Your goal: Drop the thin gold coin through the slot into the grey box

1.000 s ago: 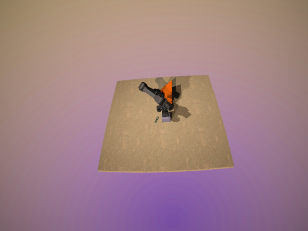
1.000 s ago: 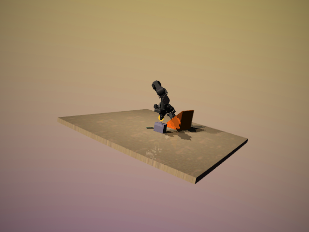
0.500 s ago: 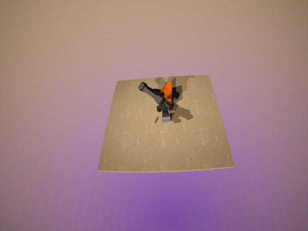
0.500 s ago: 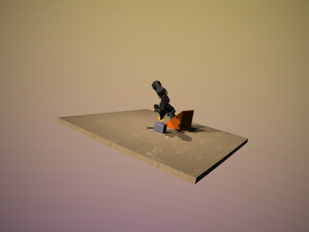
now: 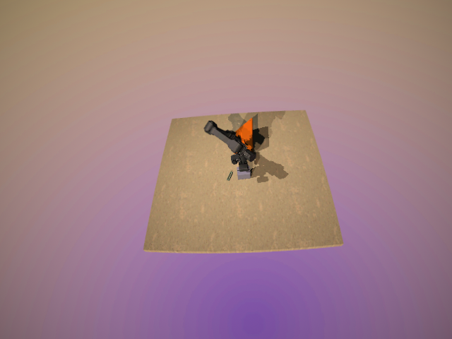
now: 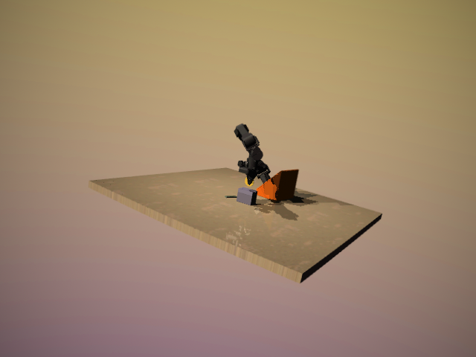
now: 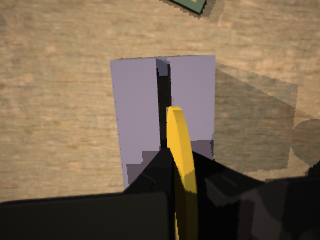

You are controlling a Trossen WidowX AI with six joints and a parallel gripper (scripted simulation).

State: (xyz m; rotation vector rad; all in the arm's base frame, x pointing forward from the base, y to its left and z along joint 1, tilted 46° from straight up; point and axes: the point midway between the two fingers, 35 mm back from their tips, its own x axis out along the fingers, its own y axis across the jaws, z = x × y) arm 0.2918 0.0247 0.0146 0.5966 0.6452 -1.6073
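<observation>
I have the black parallel-jaw gripper [image 7: 175,200] clenched on the thin gold coin [image 7: 181,150], held edge-on above the grey box's [image 7: 135,110] narrow dark slot [image 7: 163,95].

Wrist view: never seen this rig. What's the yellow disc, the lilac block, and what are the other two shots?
One black robot arm with a two-finger gripper works on a wooden table. The top view looks down on it, the exterior view sees it from the side, and the wrist camera rides on the gripper. The yellow disc is a gold coin, pinched edge-on in the gripper. The block is a grey box with a slot in its lid; the coin hangs above the slot. The green holder lies beside the box.
</observation>
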